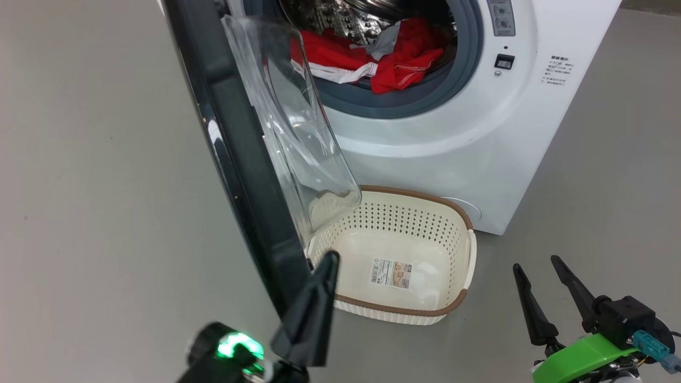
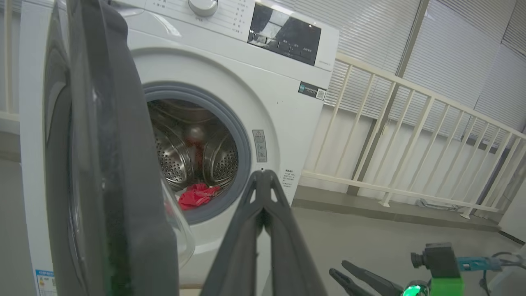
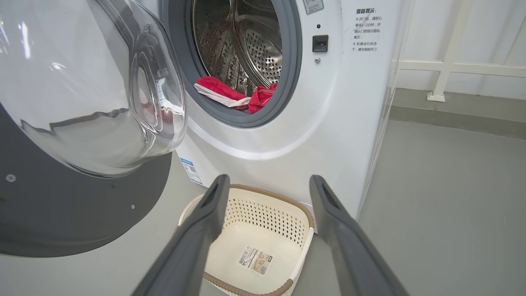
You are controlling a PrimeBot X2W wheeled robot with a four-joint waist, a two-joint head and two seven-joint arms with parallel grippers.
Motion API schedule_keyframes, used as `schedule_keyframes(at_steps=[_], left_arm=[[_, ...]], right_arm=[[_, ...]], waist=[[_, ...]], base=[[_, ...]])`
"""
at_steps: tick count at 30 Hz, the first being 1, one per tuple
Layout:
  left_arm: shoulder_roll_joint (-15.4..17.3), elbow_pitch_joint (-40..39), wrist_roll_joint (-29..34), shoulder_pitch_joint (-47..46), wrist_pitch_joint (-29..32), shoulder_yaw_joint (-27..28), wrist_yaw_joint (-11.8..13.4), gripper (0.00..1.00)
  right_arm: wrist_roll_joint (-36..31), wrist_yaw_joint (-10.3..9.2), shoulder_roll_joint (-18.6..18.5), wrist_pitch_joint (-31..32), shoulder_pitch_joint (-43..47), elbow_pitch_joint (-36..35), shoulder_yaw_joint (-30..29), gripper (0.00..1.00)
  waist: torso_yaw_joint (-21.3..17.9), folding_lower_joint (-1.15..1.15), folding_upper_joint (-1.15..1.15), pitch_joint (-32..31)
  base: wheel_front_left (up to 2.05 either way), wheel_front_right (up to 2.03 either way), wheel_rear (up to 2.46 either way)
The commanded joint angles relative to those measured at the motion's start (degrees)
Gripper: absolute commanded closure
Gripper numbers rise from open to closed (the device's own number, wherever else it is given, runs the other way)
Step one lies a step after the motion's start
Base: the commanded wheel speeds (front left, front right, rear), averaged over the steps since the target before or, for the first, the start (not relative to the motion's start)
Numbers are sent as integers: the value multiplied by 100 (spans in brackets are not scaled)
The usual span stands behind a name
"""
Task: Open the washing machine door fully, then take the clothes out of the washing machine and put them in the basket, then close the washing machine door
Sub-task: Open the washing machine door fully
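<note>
The washing machine [image 1: 452, 133] stands with its door [image 1: 239, 159] swung out, the black rim edge-on and the glass bowl facing the drum. Red and white clothes [image 1: 393, 58] lie in the drum mouth, also seen as clothes [image 3: 230, 94] over the grey ring. The cream basket [image 1: 415, 196] sits empty on the floor before the machine. My left gripper [image 1: 327, 260] is shut with nothing in it, its tip right beside the door's lower edge; whether it touches I cannot tell. My right gripper [image 1: 535, 263] stands open to the right of the basket [image 3: 246, 230].
Grey floor lies all round the machine. A white railing [image 2: 411, 135] and slatted blinds run behind and to the right of the machine [image 2: 263, 70]. The open door [image 2: 102, 164] blocks the left side of the drum opening.
</note>
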Motion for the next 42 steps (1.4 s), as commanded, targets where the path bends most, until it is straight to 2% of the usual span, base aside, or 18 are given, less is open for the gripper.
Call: schedule_keyframes(at_steps=[1,10,16,30,42], left_arm=[[27,76,-110,-72,-27,50,-29,100],[27,1249,-615,-243,-27,27,-115,100],[27,1631,-765,-354,-27,180,-131,100],[27,1760,-753,-199,-27,736,-55,100],[27,1725,-502,104,-27,1792,-41,100]], right_arm=[[-26,36,-49,-51,-98,-155,161,0],[-10,36,-69,-51,-157,-171,159,0],[4,36,-72,-51,-164,-180,153,0],[23,36,-51,-51,-171,-204,157,0],[31,36,-63,-51,-138,-227,171,0]], waist=[[-11,0,0,17],[-34,0,0,115],[-32,0,0,135],[58,0,0,97],[134,0,0,70]], base=[[0,0,0],[0,0,0],[0,0,0],[0,0,0],[0,0,0]])
